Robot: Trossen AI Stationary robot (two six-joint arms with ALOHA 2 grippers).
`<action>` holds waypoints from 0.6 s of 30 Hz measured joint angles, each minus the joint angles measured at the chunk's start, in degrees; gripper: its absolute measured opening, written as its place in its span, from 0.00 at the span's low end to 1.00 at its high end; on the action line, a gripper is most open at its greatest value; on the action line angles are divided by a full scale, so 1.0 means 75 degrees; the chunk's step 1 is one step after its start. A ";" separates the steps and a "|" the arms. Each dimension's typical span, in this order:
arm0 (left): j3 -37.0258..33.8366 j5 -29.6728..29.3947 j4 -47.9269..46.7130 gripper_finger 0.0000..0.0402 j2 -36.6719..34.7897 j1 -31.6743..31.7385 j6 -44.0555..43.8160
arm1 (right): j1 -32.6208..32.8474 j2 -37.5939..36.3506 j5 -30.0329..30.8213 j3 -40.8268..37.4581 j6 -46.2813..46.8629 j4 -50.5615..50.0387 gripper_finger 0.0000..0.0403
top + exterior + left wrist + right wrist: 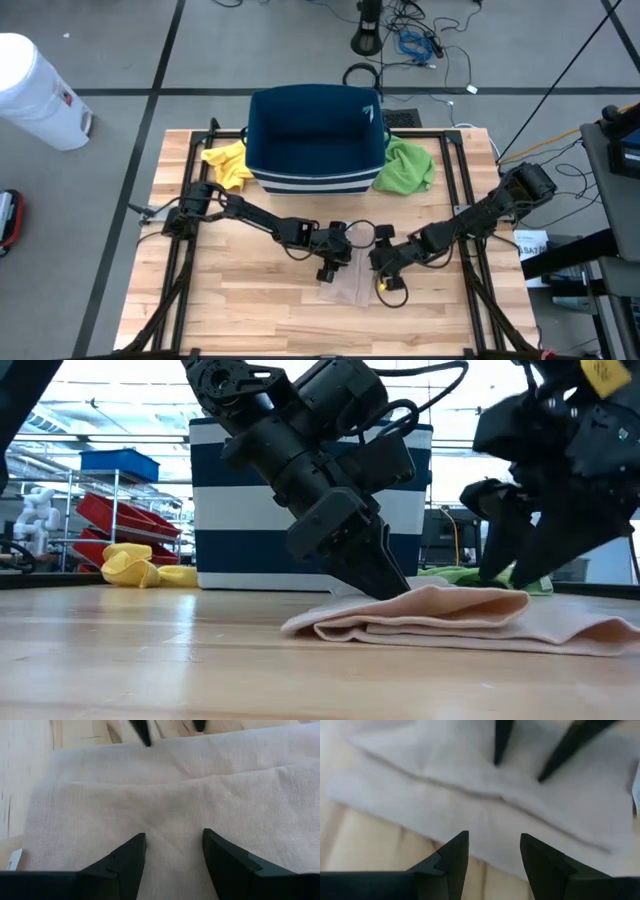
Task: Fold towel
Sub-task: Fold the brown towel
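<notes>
A beige towel (350, 287) lies folded in layers on the wooden table a little to the near side of its middle; in the low view the towel (450, 615) has its rounded fold toward the table's left. My left gripper (327, 268) is open and slants down onto the towel's top (172, 836). My right gripper (385, 275) is open and stands just over the towel's right part (505, 575), touching nothing. In the right wrist view the towel (470, 805) lies past the right gripper (492, 836), with the left arm's fingers beyond it. My left gripper has its open fingertips (398, 588) down on the towel's upper layer (172, 815), near the middle of the folded stack. It comes slanting from above and from the table's left. No cloth is pinched between the fingers. The towel lies flat on the table.
A dark blue bin with a striped base (315, 135) stands at the table's far side, with a yellow cloth (228, 165) on its left and a green cloth (405, 165) on its right. Black frame rails (180, 250) run along both table sides. A white container (35, 90) stands off the table.
</notes>
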 joint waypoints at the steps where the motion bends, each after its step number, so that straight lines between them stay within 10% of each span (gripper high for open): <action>1: 0.0000 -0.0012 0.0011 0.51 -0.0010 0.0001 0.0036 | 0.0021 0.0020 -0.0005 0.0005 0.0000 0.0154 0.41; 18: -0.0015 0.0133 -0.0045 0.51 -0.0459 -0.0305 0.0433 | 0.0125 0.0266 0.0725 0.0017 -0.2785 0.0609 0.41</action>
